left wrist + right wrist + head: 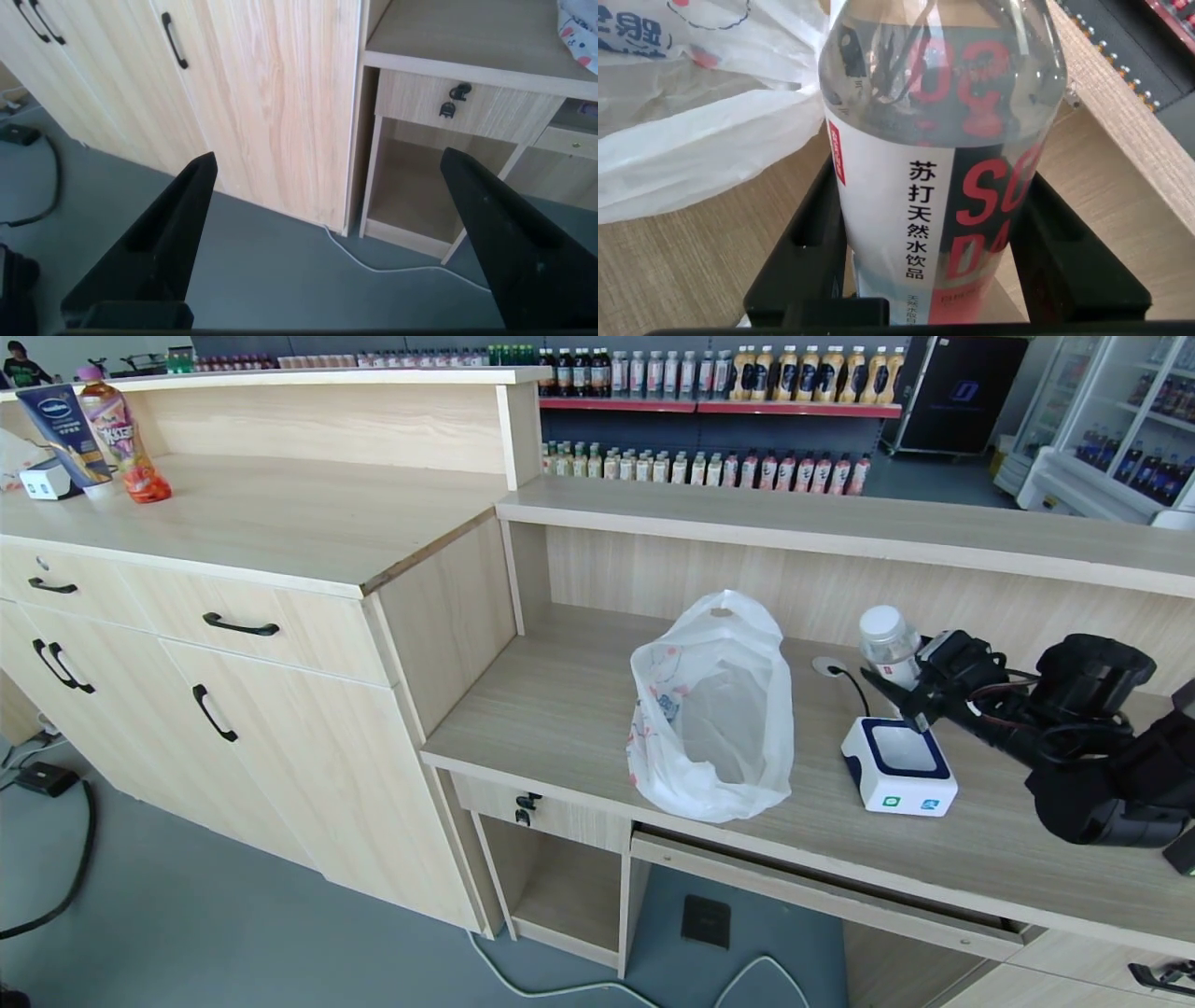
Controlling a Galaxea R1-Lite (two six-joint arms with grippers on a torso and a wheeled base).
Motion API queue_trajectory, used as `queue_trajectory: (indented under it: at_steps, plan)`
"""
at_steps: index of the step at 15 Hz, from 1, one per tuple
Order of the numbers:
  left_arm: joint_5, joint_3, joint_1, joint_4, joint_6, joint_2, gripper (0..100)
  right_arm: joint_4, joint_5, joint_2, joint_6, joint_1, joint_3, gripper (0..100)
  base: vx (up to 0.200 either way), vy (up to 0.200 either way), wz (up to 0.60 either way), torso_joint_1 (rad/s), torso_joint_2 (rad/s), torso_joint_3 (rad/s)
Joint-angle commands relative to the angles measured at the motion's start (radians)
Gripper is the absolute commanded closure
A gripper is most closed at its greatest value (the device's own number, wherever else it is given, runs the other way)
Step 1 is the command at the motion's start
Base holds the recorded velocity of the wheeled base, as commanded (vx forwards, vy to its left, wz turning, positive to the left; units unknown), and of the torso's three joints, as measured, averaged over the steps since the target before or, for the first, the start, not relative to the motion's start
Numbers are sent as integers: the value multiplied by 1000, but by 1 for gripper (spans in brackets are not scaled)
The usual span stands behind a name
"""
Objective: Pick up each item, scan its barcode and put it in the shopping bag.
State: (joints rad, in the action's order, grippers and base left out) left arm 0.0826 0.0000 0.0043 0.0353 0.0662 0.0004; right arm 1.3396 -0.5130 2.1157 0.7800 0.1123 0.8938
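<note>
My right gripper [901, 695] is shut on a clear water bottle [889, 644] with a white cap and a white and red label, held upright just above the white and blue barcode scanner [898, 765] on the lower desk. In the right wrist view the bottle [945, 159] stands between the black fingers [808, 233]. The white plastic shopping bag [714, 709] stands open just left of the scanner, and part of the bag [701, 103] lies behind the bottle. My left gripper [322, 243] hangs open over the grey floor beside the cabinet, holding nothing.
On the high counter [280, 523] at the far left stand an orange drink bottle [121, 434], a blue carton [65, 434] and a small white box [42, 481]. A black cable [851, 686] runs to the scanner. A raised wooden ledge [840, 527] backs the desk.
</note>
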Motion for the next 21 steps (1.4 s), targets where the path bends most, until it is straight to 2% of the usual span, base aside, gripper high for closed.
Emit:
queue_trajectory:
  at_steps: [1,2,4,6,7,11,13,16,17,18,19,21]
  plan:
    - [0,0,0,0,0,0,0,-57,5,-215,-99,9,-30,100,0,0,0,0,0,0]
    - [0,0,0,0,0,0,0,-96,18,-315,-189,32,-50,100,0,0,0,0,0,0]
    - [0,0,0,0,0,0,0,-198,108,-484,-308,73,-110,100,0,0,0,0,0,0]
    - [0,0,0,0,0,0,0,-238,179,-606,-320,133,-233,100,0,0,0,0,0,0]
    - [0,0,0,0,0,0,0,-231,182,-632,-320,142,-259,100,0,0,0,0,0,0]
    - [0,0,0,0,0,0,0,-232,186,-662,-303,198,-256,100,0,0,0,0,0,0]
    - [0,0,0,0,0,0,0,-238,188,-678,-326,198,-243,100,0,0,600,5,0,5]
    - [0,0,0,0,0,0,0,-290,370,-691,-424,139,-197,100,0,0,600,4,4,6]
    - [0,0,0,0,0,0,0,-384,462,-695,-458,105,-139,100,0,0,600,12,2,2]
    - [0,0,0,0,0,0,0,-485,511,-694,-475,76,-82,100,0,0,600,-12,-2,7]
    - [0,0,0,0,0,0,0,-551,536,-683,-516,49,-49,100,0,0,600,2,2,-2]
    - [0,0,0,0,0,0,0,-583,539,-600,-622,13,13,100,0,0,300,4,1,1]
